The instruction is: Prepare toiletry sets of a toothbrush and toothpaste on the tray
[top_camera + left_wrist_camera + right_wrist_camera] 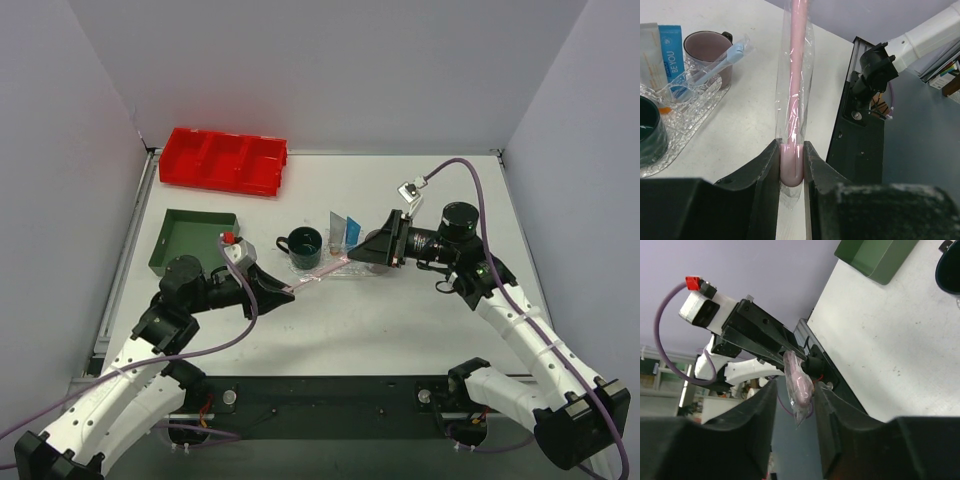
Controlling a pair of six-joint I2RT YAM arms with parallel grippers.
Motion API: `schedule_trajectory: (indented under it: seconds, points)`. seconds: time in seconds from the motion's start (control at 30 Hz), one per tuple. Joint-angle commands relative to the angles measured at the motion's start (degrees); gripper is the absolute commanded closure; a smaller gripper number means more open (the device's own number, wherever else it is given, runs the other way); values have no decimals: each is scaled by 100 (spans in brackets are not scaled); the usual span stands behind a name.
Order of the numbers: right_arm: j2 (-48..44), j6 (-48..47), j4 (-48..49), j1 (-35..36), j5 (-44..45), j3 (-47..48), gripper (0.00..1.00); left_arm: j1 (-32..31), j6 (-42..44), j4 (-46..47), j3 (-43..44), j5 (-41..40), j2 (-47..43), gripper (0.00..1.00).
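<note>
The left gripper (791, 147) is clamped on the butt end of a pink toothbrush (796, 75) in a clear wrapper, holding it clear of the white table. The toothbrush runs well above the level of the clear tray (690, 112). Its far end sits between the jaws of the right gripper (795, 385), but whether those jaws press on it cannot be told.

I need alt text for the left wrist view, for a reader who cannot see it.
The left gripper is shut on the end of a pink toothbrush in a clear wrapper, which points away over the white table. At left, a wrapped blue toothbrush rests on a clear tray, near two toothpaste tubes and a mug.
</note>
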Motion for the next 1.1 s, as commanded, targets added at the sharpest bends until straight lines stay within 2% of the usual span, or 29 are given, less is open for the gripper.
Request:
schedule_trajectory:
  seconds: [0.0,0.03,0.07,0.13,0.23,0.37,0.5,0.6,0.7,0.87,1.07]
  points:
    - [-30,-108,215,-83,78,-50,61,-94,142,-51,145,-350,25,100]
    - [-56,-134,206,-118,95,-68,51,-94,151,-338,163,-481,26,100]
    - [-91,-195,198,-223,104,-68,48,-102,160,-446,232,-700,69,100]
    - [-232,-257,136,-372,122,-112,42,-120,239,-831,347,-912,139,100]
    - [-495,-424,13,-750,183,-199,40,-216,423,-1489,672,-1361,403,100]
    - [-891,-679,-250,-1303,192,-270,39,-340,643,-2379,1330,-2072,789,100]
    - [-1303,-1249,-1065,-1840,358,-147,39,-392,775,-3257,1990,-2644,1071,100]
    - [-1532,-1926,-1864,-2087,885,81,38,-419,907,-3961,2447,-2978,1396,100]
    - [-1725,-2401,-2227,-2122,1351,195,38,-515,995,-4532,2729,-3303,1686,100]
    - [-1858,-2613,-2299,-2131,1361,196,38,-875,1057,-4832,3124,-3813,2213,100]
    - [-1902,-2639,-2299,-2131,1291,143,38,-1271,1048,-4692,3414,-4147,2731,100]
